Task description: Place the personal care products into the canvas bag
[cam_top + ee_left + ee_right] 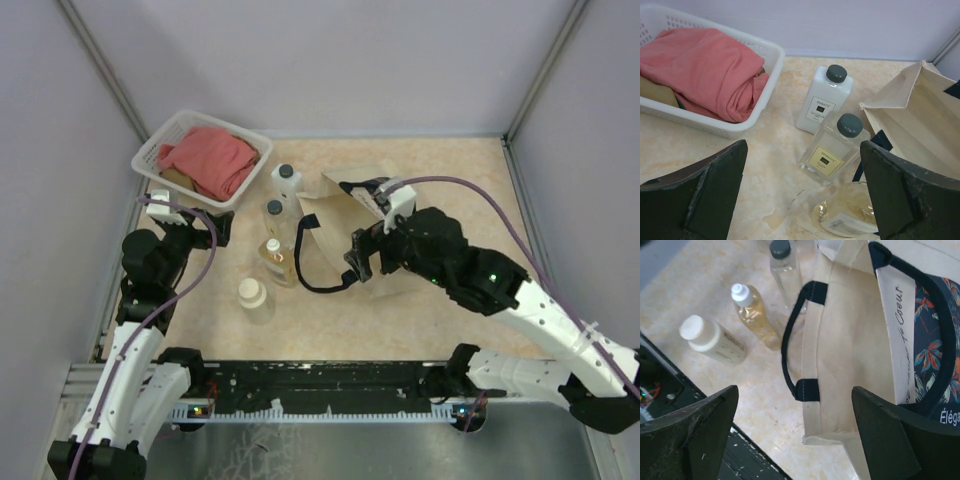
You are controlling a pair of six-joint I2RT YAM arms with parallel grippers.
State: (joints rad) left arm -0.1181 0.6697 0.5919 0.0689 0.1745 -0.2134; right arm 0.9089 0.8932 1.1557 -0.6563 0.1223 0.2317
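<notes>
Right gripper (794, 390) spread wide, empty, above canvas bag (840, 355), bag's far end cut off | left gripper (804, 147) spread, empty | clear bottle (832, 150) just ahead of it, centred, white bottle (822, 100) beyond | amber bottle (845, 215) under left gripper, partly cropped | cream bottle (712, 340) left of right gripper, outside bag

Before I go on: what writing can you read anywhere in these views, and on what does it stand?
"Coeur": script on the pale band of the beige canvas bag; words before it blurred.
"Éléga", cut by the frame edge: bag's dark floral panel.
White bottle with dark cap, clear bottle with dark cap, squat cream bottle: label print too small to read.
</notes>
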